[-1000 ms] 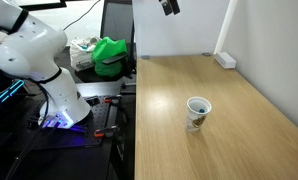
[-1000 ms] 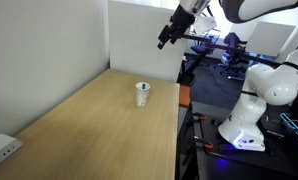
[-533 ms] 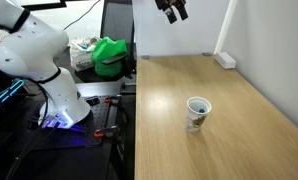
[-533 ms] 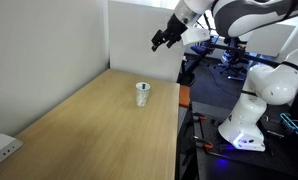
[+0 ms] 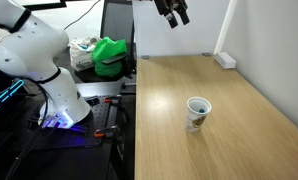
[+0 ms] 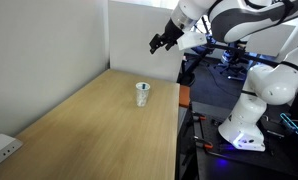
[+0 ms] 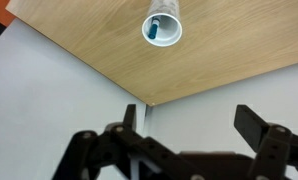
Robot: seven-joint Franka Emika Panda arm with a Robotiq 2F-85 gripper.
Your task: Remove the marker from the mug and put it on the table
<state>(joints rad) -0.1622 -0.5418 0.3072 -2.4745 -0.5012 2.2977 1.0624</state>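
The white mug [image 5: 197, 113] with a greenish-brown print stands upright on the light wood table [image 5: 219, 90]; it also shows in the other exterior view [image 6: 142, 93]. In the wrist view the mug [image 7: 162, 25] is seen from above at the top, with the dark greenish marker [image 7: 149, 30] standing inside it. My gripper [image 5: 173, 13] hangs high above the table's far edge, well away from the mug, and shows in the other exterior view [image 6: 159, 42] too. In the wrist view its fingers [image 7: 187, 125] are spread apart and empty.
A white power strip [image 5: 225, 60] lies at the table's edge by the wall [image 6: 1, 150]. A dark chair beside the table holds a green bag. The robot base [image 5: 64, 100] stands beside the table.
The gripper has shifted a little over the table's far edge and come slightly lower. The mug and marker have not moved.
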